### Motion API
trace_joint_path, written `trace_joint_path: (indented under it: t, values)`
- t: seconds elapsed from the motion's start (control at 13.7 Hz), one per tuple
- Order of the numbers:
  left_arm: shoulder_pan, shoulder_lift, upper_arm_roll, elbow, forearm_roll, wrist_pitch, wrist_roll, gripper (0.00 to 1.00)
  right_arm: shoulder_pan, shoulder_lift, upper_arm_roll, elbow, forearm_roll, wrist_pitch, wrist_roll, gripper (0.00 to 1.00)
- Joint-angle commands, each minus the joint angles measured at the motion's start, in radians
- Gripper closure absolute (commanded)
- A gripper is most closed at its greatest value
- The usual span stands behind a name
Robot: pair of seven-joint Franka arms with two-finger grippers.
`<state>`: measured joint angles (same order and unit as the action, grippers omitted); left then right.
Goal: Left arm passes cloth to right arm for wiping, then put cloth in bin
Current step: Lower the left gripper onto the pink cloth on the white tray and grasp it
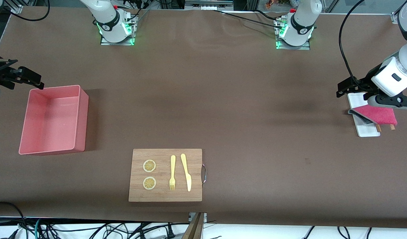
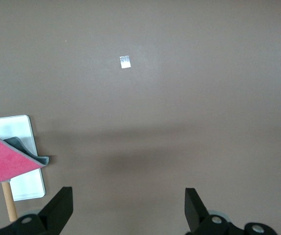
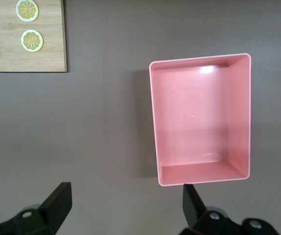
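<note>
The cloth [image 1: 376, 114] is seen lying across a small white tray [image 1: 367, 132] at the left arm's end of the table, draped over it with one corner overhanging the tray's edge, as the left wrist view shows [image 2: 5, 159]. It is judged to be light, soft and limp, so sagging and folding are to be expected once it is lifted; the raised, overhanging corner with its grey underside is judged the best place for a pinch, since a finger can be slipped beneath it there. Thin wooden sticks [image 1: 385, 127] are seen under or beside the cloth, and they could be dragged along if the grasp is taken too deep. The left gripper [image 1: 348, 87] hangs over the table just beside the tray with its fingers spread wide and nothing held. The right gripper [image 1: 30, 79] is held over the table near the bin [image 1: 24, 132] at the right arm's end, likewise spread wide and empty; that arm is judged to be waiting. The bin is empty, with low walls to be cleared at the drop. Between tray and bin a broad stretch of bare table is left for the handover. A wooden board [image 1: 193, 176] carrying a fork [image 1: 172, 172], a knife [image 1: 186, 172] and two lemon slices [image 1: 149, 174] lies nearer the front camera, close to the table's edge.
</note>
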<state>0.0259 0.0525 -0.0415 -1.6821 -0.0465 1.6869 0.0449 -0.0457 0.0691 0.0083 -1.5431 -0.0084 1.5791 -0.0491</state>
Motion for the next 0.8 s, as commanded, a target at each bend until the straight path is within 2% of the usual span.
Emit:
trace_joint_path:
  t: [0.0, 0.73]
  values:
    - [-0.006, 0.023, 0.002, 0.041, -0.009, -0.027, -0.011, 0.00, 0.006, 0.008, -0.005, 0.021, -0.004, -0.004, -0.014, 0.00]
    - [0.005, 0.029, 0.009, 0.041, -0.004, -0.027, -0.002, 0.00, 0.006, 0.023, -0.005, 0.041, -0.002, -0.002, -0.015, 0.00]
